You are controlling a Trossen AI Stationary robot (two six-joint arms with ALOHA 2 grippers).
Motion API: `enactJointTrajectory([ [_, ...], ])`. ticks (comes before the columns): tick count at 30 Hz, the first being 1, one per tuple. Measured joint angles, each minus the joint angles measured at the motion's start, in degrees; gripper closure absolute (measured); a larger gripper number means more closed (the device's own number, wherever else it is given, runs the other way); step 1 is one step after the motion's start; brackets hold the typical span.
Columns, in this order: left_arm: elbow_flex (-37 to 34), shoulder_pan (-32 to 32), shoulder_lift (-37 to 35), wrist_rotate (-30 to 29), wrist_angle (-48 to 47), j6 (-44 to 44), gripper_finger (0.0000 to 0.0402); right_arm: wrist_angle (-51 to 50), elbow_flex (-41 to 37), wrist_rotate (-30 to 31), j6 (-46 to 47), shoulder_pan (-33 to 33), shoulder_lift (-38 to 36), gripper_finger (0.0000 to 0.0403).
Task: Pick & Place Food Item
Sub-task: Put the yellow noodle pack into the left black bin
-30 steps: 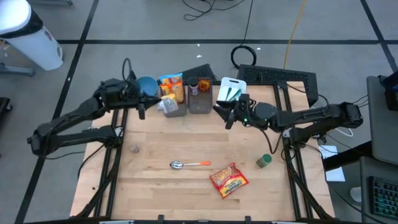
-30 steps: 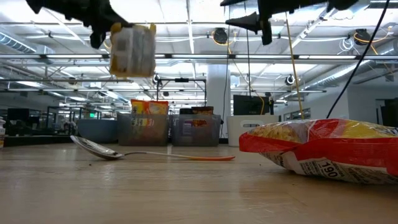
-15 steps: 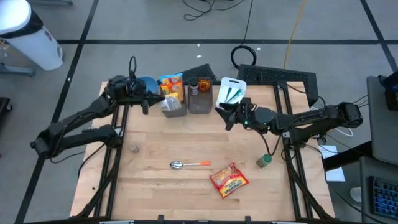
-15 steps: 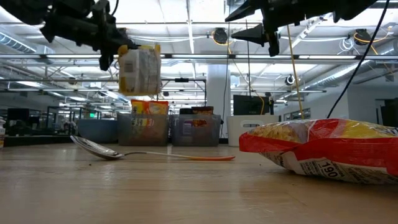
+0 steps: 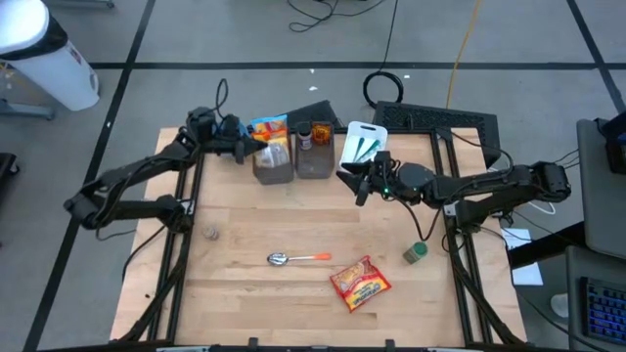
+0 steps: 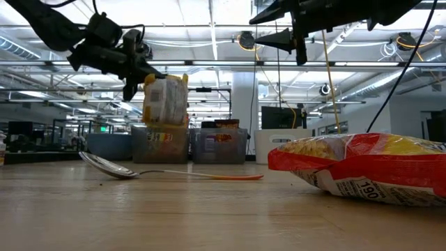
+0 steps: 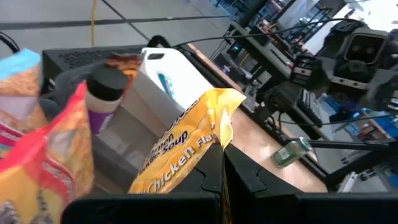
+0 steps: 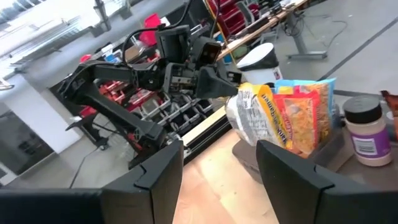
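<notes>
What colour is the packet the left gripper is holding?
Yellow with dark lettering; the soup packet shows best in the left wrist view.

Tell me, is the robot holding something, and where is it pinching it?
The left gripper is shut on the yellow soup packet, pinching its edge over the bins. The right gripper is open, holding nothing.

grey floor [image 5: 245, 29] with dark lines; ceiling strip lights [image 6: 209, 31]

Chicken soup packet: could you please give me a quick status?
Left gripper shut on chicken soup packet, held above left bin. Right gripper open, empty, mid-table. Nothing blocking.
</notes>
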Motion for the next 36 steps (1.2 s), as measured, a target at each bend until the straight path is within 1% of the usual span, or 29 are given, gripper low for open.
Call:
enactJointTrajectory([
  [2,0.0,0.6,0.6,0.0,0.3,0.9,0.0399,0.0,0.0,-1.1,0.0,-0.5,0.0,0.0206],
  [10,0.0,1.9,2.5,-0.1,0.2,3.4,0.0400,-0.7,0.0,-1.2,0.2,-1.6,0.0,0.0206],
  [18,0.0,1.9,7.6,-1.5,0.1,3.7,0.0399,-1.7,0.0,-1.3,1.5,-3.3,0.0,0.0206],
  [21,0.0,1.9,8.9,-1.8,0.1,4.5,0.0400,-1.7,0.0,-2.4,1.5,-3.5,0.0,0.0206],
  [30,0.0,1.9,11.3,-5.9,0.2,6.1,0.0397,-2.6,0.0,-2.6,2.2,-3.7,0.0,0.0206],
  [36,0.0,1.9,12.2,-7.4,0.4,7.6,0.0395,-2.7,0.0,-2.6,2.2,-3.7,0.0,0.0206],
])
